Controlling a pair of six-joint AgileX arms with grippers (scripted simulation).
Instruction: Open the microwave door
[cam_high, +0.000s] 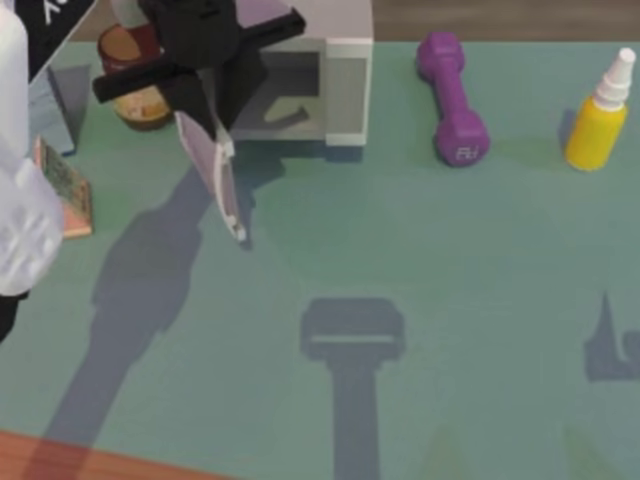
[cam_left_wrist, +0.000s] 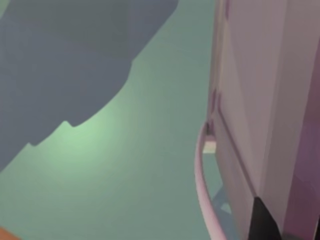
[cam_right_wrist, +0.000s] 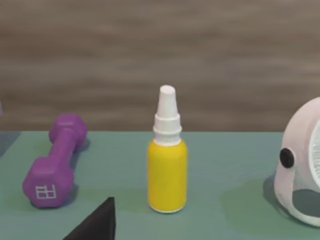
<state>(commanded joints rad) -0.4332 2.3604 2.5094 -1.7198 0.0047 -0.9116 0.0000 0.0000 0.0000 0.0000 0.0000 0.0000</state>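
Microwave door (cam_high: 218, 178) swung well out, held by the left gripper (cam_high: 205, 105) at its hinge-far end.

At the desk's (cam_high: 420, 300) far left-centre, the microwave (cam_high: 330, 85) is seen with its cavity exposed; the door stands out toward the near side, edge-on, with its curved handle (cam_left_wrist: 200, 185) shown close in the left wrist view. The opening step is judged nearly done; a little more outward swing, then release and withdrawal, would be called for. Whether the left jaws are pinching the door cannot be told, being hidden under the arm. The right gripper is hardly shown, only a dark tip in its wrist view, so its jaws cannot be told either. Counted: one microwave, one door, one dumbbell (cam_high: 452, 98), one yellow bottle (cam_high: 600, 115), one fan (cam_right_wrist: 302, 165), one jar (cam_high: 135, 85).
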